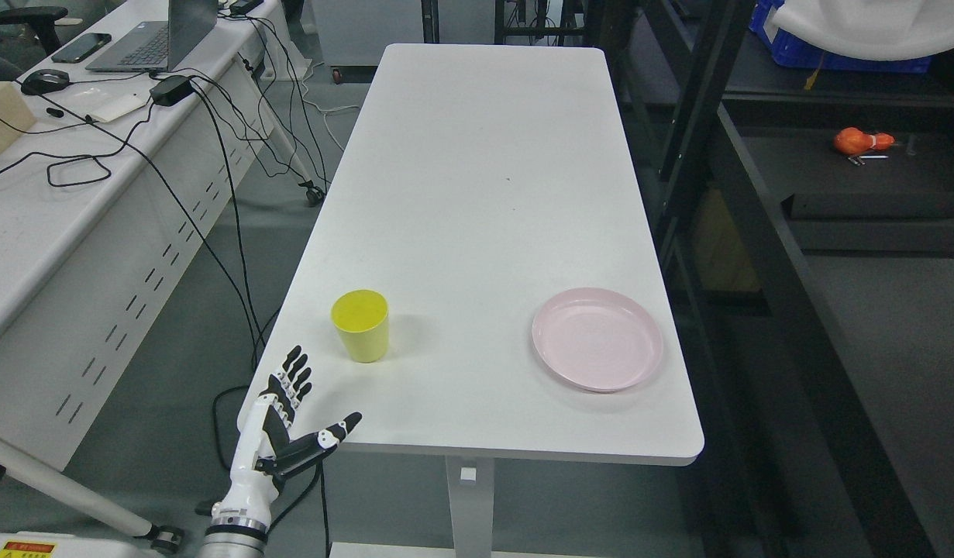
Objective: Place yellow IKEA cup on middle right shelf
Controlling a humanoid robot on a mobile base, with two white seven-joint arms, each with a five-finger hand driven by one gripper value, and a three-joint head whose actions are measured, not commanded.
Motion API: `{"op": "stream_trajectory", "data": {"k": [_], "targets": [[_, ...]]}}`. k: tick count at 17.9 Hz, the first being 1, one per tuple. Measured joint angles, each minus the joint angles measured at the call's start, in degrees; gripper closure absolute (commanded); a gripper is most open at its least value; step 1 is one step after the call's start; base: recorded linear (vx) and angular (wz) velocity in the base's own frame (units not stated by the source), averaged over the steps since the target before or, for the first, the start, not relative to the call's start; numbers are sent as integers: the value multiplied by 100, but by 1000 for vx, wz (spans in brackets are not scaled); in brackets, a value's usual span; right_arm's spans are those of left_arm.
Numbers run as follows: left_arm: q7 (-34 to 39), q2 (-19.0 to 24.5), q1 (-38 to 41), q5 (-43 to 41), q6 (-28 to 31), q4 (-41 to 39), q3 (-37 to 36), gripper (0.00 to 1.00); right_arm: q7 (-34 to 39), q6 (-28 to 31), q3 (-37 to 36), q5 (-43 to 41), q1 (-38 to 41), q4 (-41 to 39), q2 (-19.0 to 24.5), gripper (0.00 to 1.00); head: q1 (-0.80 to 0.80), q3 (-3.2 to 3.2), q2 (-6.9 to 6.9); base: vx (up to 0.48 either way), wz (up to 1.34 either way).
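A yellow cup point(360, 325) stands upright near the front left corner of the white table point(477, 194). My left hand point(302, 411) hangs at the table's front left edge, a little below and left of the cup, apart from it. Its fingers point(292, 373) are spread and the thumb sticks out to the right, holding nothing. The dark shelf rack point(763, 209) stands to the right of the table. My right arm does not show.
A pink plate point(597, 338) lies near the table's front right edge. An orange object point(862, 142) lies on a shelf at the right. At the left a desk point(66, 178) carries a laptop, a phone, a mouse and trailing cables.
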Motion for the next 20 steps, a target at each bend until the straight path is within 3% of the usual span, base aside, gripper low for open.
{"op": "stream_trajectory", "data": {"k": [20], "targets": [[-10, 0, -413, 4, 52, 404, 251, 1, 0, 5, 0, 0, 2, 0, 0, 1, 0, 0, 0, -1, 0]]}}
